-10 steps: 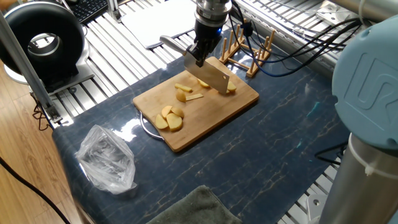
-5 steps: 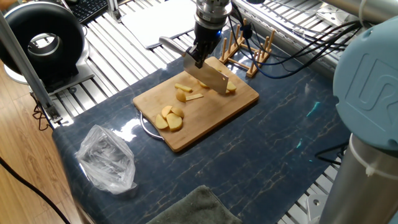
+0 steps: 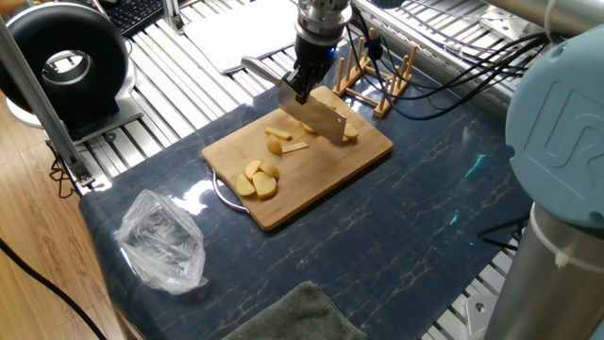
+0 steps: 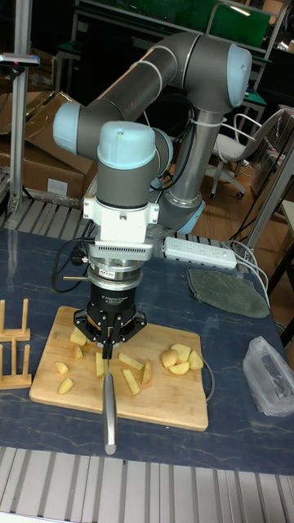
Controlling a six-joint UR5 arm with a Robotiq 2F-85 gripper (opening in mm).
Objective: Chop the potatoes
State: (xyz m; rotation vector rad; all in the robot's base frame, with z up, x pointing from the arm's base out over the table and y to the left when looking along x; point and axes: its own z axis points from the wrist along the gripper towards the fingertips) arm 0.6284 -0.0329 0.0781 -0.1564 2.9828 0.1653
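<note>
Fixed view shows nothing moved lately: gripper [image 3: 304,83] fingers stay clamped on the knife [image 3: 314,113], poised mid-chop over potatoes [image 3: 281,144] on the bamboo board [image 3: 363,151].

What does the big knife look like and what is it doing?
The knife is a cleaver with a wide, flat, grey metal blade and a long silvery handle. The gripper holds it, with the fingers shut on it near the blade. The blade stands on edge, its cutting edge down at the bamboo board among the potato pieces. The handle sticks out past the board's edge.
</note>
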